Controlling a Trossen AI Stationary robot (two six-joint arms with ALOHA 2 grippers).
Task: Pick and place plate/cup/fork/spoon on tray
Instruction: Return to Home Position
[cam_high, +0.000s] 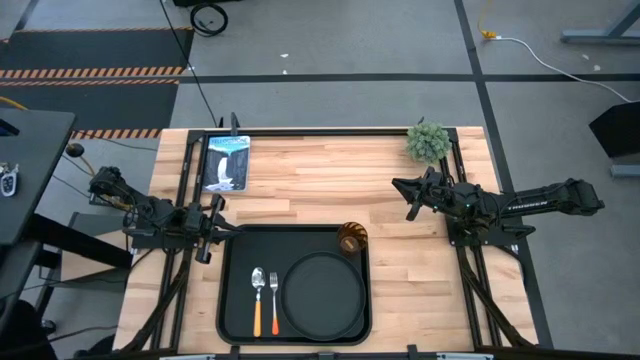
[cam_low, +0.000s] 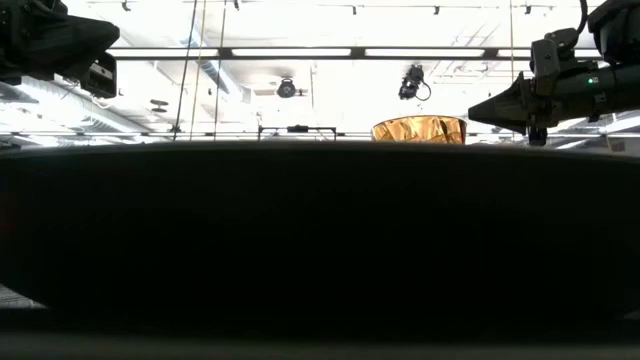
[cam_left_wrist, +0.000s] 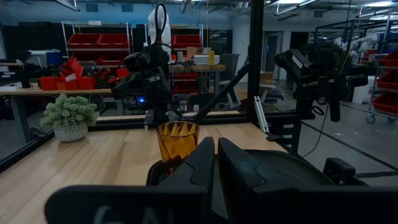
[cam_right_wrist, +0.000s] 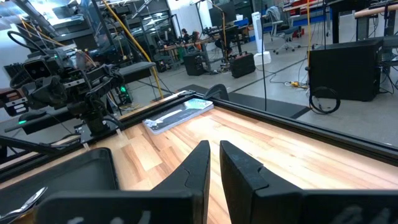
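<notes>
On the tray (cam_high: 240, 250) we are seeing the plate (cam_high: 322, 297), with the spoon (cam_high: 257, 295) and fork (cam_high: 274, 298) lying side by side left of it, and the cup (cam_high: 351, 238) standing in the far right corner. The left pincer (cam_high: 220, 232) is hovering at the tray's left edge and the right pincer (cam_high: 405, 196) over the bench (cam_high: 330, 170). Both are almost closed and holding nothing.

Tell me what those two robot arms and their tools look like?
Both arms are dark, nearly black, and built of slim jointed links. The right arm carries pale lettering along one link. The left tool and the right tool each end in two broad, wedge-shaped black fingers that taper to blunt tips.
</notes>
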